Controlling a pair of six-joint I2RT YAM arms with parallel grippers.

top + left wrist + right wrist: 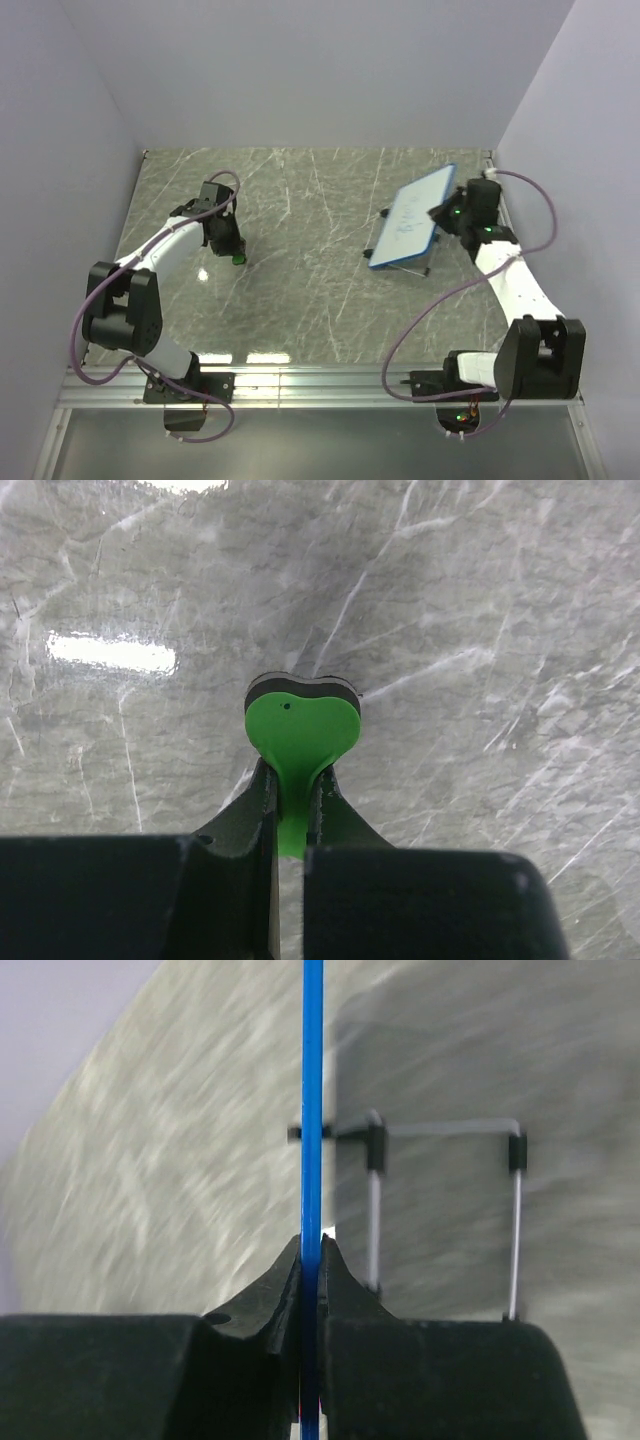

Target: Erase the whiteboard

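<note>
Two tight grips: left gripper pinching green heart-shaped eraser, right gripper pinching blue-framed white whiteboard; next, bring eraser over.

From above, the whiteboard sits at about 2 o'clock from the middle of the table, its long sides running from 7 to 1 o'clock. Its wire stand is at the 6 o'clock end. The right gripper pinches its 3 o'clock edge. The eraser is at 9 o'clock, well apart from the board, in the left gripper
</note>
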